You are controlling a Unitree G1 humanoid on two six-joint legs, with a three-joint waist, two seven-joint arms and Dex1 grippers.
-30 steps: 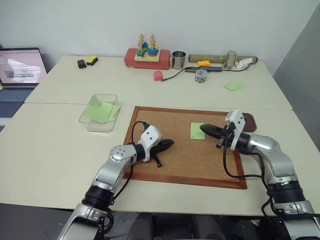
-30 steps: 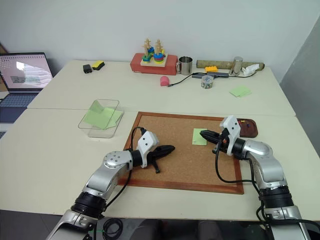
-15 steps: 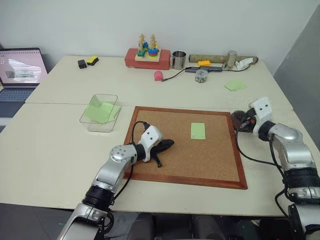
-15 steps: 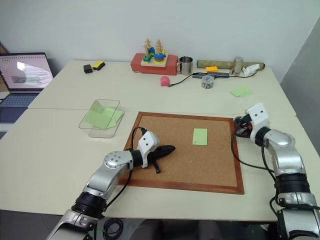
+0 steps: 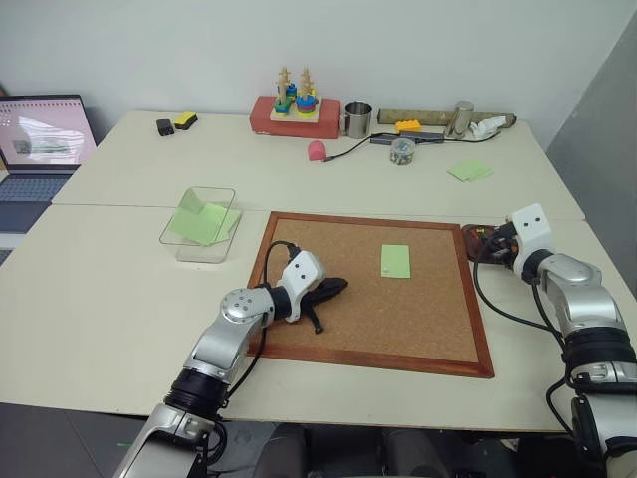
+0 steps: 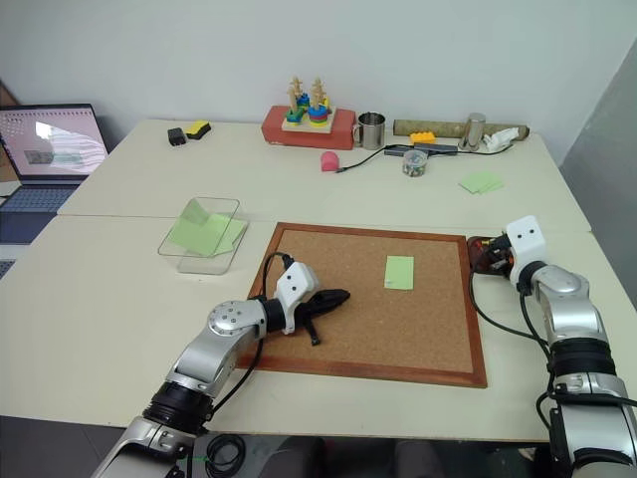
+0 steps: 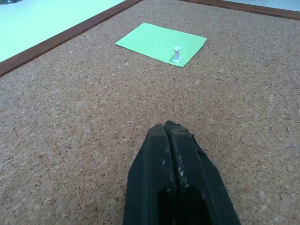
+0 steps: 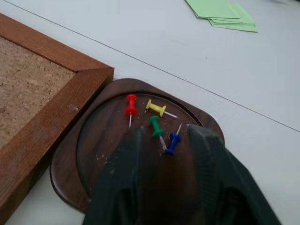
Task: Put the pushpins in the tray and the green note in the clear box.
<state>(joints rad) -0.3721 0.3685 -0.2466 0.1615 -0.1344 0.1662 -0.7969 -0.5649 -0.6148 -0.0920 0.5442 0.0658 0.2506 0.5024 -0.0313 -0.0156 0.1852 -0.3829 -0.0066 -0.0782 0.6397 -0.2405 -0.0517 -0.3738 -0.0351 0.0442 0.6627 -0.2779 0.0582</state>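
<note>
— Right wrist view: what is seen?
— Four pushpins (image 8: 157,124) are seen lying in the tray (image 8: 70,164), under the right end effector (image 8: 164,136), fingers apart.
— And the left end effector (image 7: 167,129)?
— Pressed together over the corkboard (image 5: 348,329); the green note (image 5: 395,261) is pinned there, far from the clear box (image 5: 189,249).

Right gripper (image 8: 161,136) now over the tray (image 8: 93,161) (fingers parted).
</note>
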